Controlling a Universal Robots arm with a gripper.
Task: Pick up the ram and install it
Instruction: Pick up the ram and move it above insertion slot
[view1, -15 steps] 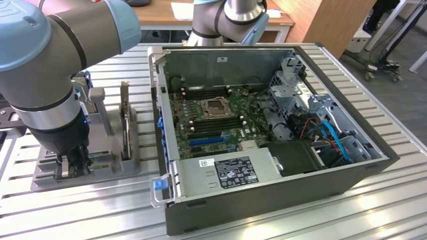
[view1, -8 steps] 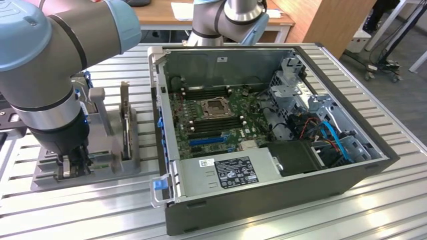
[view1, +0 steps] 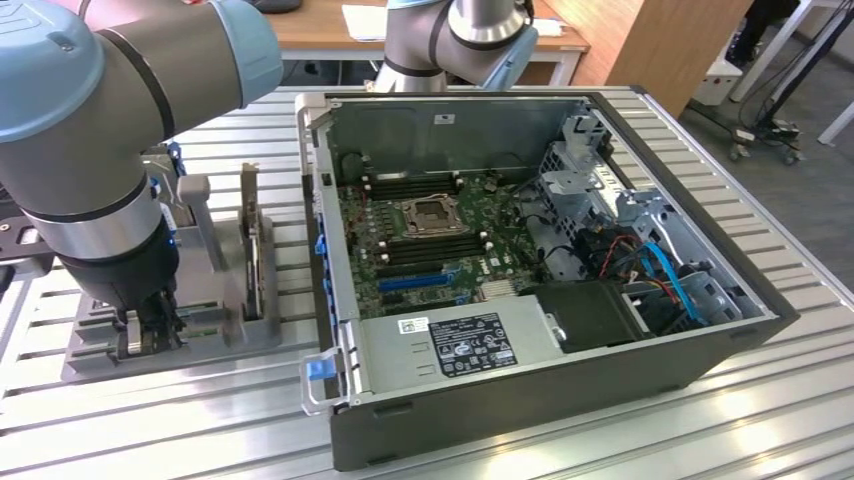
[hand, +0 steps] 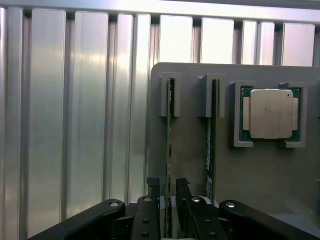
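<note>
Two green ram sticks stand on edge in slots of a grey holder (hand: 190, 150). In the wrist view my gripper (hand: 168, 186) is low over the holder, and its dark fingers (hand: 153, 186) straddle one ram stick (hand: 170, 130) with a narrow gap on each side, so it is open. The other ram stick (hand: 212, 140) stands in the neighbouring slot, untouched. In the exterior view the gripper (view1: 147, 330) reaches down into the holder (view1: 200, 345) at the exterior view's left, beside the open computer case (view1: 534, 390). The motherboard's memory slots (view1: 424, 250) lie bare beside the processor socket (view1: 430, 213).
A processor chip (hand: 270, 113) sits in a pocket of the holder beside the sticks. A dark expansion card (view1: 250, 240) stands upright in the holder near the case wall. Everything rests on a ribbed aluminium table (view1: 134, 430). Cables and a drive cage (view1: 627, 250) fill the case's far side.
</note>
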